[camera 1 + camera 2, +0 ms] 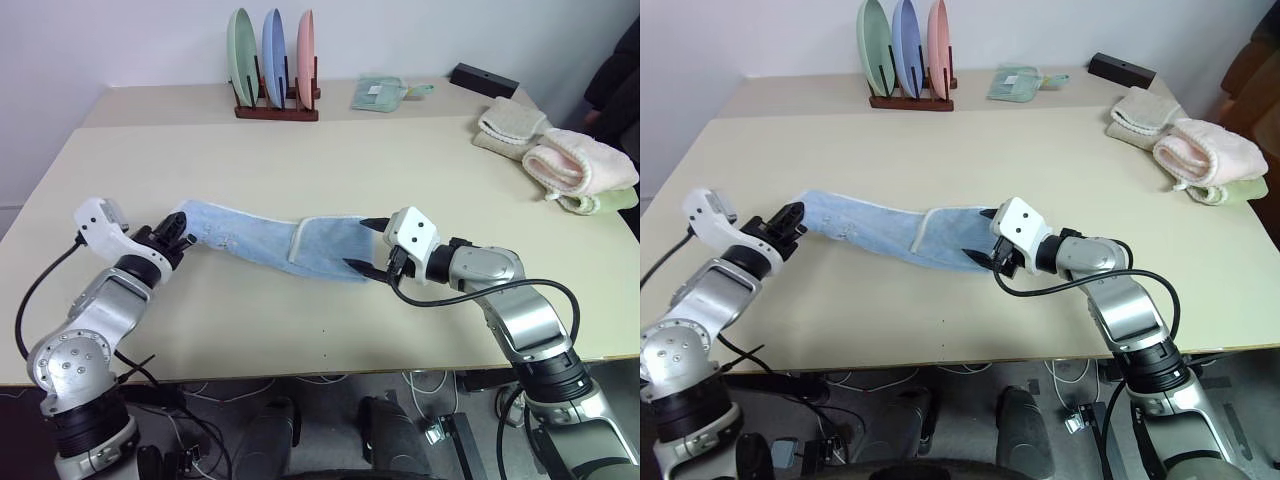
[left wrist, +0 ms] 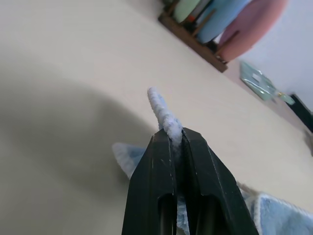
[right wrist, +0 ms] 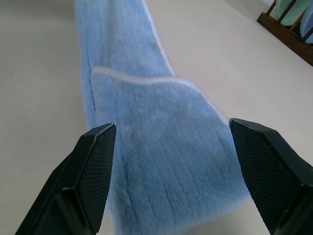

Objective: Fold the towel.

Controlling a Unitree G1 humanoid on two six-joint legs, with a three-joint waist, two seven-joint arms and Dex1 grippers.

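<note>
head views: towel (image 1: 275,243) lies as a long narrow strip across the near half of the table (image 1: 330,165), already doubled lengthwise, with one flap turned over near the middle. Pink rolled towel (image 1: 580,165) and beige folded towel (image 1: 510,125) sit together at the far right; plate rack (image 1: 275,65) at the back.
left gripper, head view: left gripper (image 1: 178,236) is at the strip's left end, with that end raised off the table.
right gripper, head view: right gripper (image 1: 985,240) sits at the strip's right end, one finger to each side of the cloth.
left wrist view: fingers (image 2: 159,186) pinched tight on a bunched fold of the blue terry, with a tuft poking out past the tips. Solid grip on the towel.
right wrist view: fingers (image 3: 93,166) spread wide, straddling the full width of the strip's end, not touching it. Nothing held.
step: corner pickup, I'd say. Left end secured, right end not yet.
next move: left side probably folds its end over toward the right while the right gripper stays open. Only the left end carried over for the cross fold.
risk: lifting left alone could drag the strip and open the lengthwise fold.
</note>
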